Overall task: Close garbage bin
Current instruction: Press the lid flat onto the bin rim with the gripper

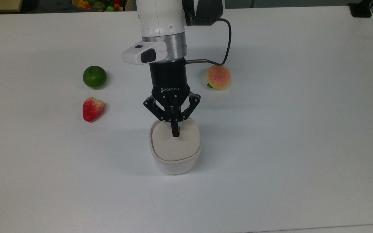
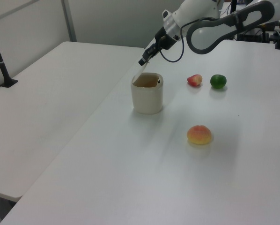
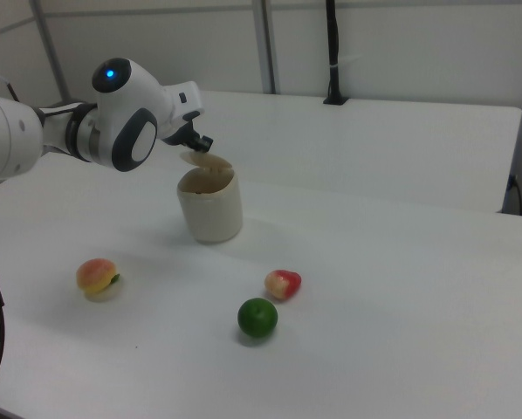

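So the garbage bin (image 1: 175, 154) sits on the white table (image 1: 303, 129), and everything else spreads out around it. Its beige lid (image 1: 175, 142) is tilted partway down, not flat on the rim yet. The gripper (image 1: 175, 132) is right on top of the lid with its jaws pinched together, nothing between them. In the top view, the strawberry (image 1: 92, 108) and lime (image 1: 94, 77) are off to the bin's left, and the peach (image 1: 218, 77) is up to its right.
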Motion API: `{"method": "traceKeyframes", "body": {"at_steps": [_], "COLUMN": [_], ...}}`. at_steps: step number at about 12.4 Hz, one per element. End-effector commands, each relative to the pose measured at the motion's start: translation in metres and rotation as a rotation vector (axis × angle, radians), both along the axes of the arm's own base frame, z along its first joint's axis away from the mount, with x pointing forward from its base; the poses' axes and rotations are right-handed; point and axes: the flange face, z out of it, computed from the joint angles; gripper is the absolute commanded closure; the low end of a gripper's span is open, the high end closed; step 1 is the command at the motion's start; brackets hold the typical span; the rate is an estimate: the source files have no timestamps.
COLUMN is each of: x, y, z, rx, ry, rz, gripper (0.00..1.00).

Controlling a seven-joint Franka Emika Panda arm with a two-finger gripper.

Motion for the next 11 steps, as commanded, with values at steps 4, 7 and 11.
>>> {"method": "traceKeyframes", "body": {"at_steps": [4,7,11], "x": [-0.02,-0.019,-0.021], "y": [-0.021,-0.025,-0.022], "z": [-0.017,-0.027,-0.044], "rx": [-0.028,-0.043,-0.072], "ry": [0.21,0.229,0.254], "rz": [-0.005,0.005,0.018], "gripper": [1.0,1.0,1.0]}}
